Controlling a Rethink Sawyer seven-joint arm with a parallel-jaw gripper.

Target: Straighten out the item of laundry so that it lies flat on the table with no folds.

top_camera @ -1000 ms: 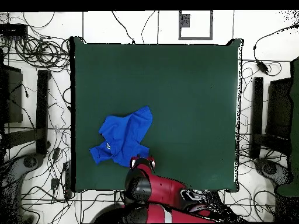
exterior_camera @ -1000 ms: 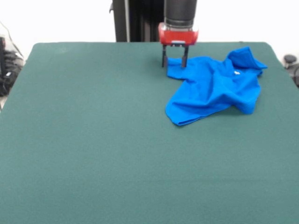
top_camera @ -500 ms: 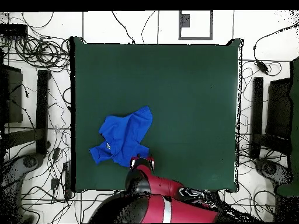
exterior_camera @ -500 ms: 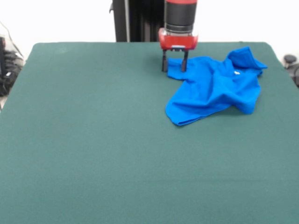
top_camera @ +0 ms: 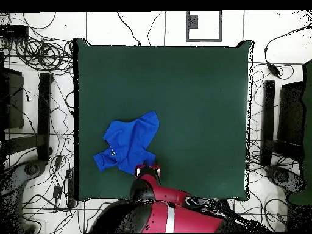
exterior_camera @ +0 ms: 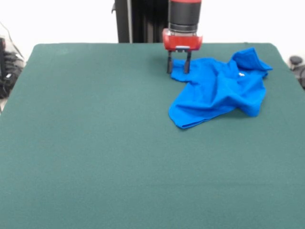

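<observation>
The item of laundry (exterior_camera: pixel 220 88) is a bright blue T-shirt lying crumpled with folds at the far right of the green table (exterior_camera: pixel 95 143). In the overhead view the shirt (top_camera: pixel 128 143) sits near the table's lower left. My gripper (exterior_camera: pixel 178 69) stands open at the shirt's far left corner, one finger on either side of the fabric edge, tips down at the table. In the overhead view the gripper (top_camera: pixel 148 169) is mostly covered by the red arm.
Cables and dark equipment (top_camera: pixel 36 91) lie on the floor around the table (top_camera: pixel 201 109). The black pedestal column (exterior_camera: pixel 138 21) rises behind the gripper.
The gripper has come down onto the shirt's corner and its fingers have drawn a little closer together. The shirt has not moved.
</observation>
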